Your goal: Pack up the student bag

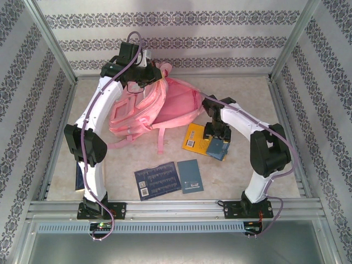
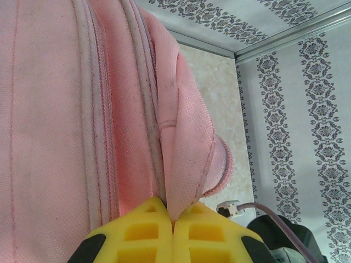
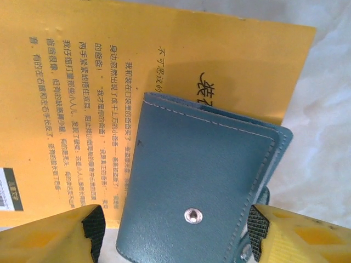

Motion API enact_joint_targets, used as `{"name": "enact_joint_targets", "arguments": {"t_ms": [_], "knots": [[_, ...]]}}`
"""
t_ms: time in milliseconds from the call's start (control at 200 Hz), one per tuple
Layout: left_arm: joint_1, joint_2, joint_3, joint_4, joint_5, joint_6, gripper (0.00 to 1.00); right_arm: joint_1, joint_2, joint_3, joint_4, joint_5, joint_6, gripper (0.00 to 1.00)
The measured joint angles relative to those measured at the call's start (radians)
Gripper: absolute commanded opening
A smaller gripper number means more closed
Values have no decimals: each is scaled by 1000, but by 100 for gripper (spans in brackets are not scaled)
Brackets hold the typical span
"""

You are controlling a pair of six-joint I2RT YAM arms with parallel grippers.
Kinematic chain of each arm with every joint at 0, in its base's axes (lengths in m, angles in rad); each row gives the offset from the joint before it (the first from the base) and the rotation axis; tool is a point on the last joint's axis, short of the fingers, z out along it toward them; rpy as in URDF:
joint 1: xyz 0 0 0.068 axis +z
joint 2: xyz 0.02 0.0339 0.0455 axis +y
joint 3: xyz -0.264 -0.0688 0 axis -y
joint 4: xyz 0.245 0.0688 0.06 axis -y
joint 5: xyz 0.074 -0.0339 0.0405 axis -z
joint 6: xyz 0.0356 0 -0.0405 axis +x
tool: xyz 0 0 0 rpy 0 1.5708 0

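Pink student bag (image 1: 165, 104), pinched in the left hand (image 2: 173, 219), lies toward the tabletop's (image 1: 247, 99) far left corner from the right hand (image 3: 175, 230), wide around a blue wallet (image 3: 192, 175).

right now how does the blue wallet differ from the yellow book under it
The blue wallet is smaller, with stitched edges and a metal snap; the yellow book is larger and printed with black text. The wallet lies on top, overhanging the book's edge, while the book lies flat on the table. Both are flat and rectangular.
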Motion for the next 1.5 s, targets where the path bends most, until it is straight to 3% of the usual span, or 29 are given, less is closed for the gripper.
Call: {"name": "enact_joint_targets", "arguments": {"t_ms": [315,525,710,874,1129,1499], "knots": [[1,0,-3,2,2,0,0,0,112,-5,51,6,18,65],[1,0,-12,6,16,0,0,5,110,-22,56,44,31,42],[2,0,-12,8,19,0,0,20,89,-30,60,54,55,27],[2,0,-11,8,22,0,0,19,22,-41,53,55,75,14],[-6,0,18,-26,-3,8,0,-1,-121,-52,56,58,92,4],[-16,0,144,-185,11,90,0,-1,-368,31,70,45,75,0]]}}
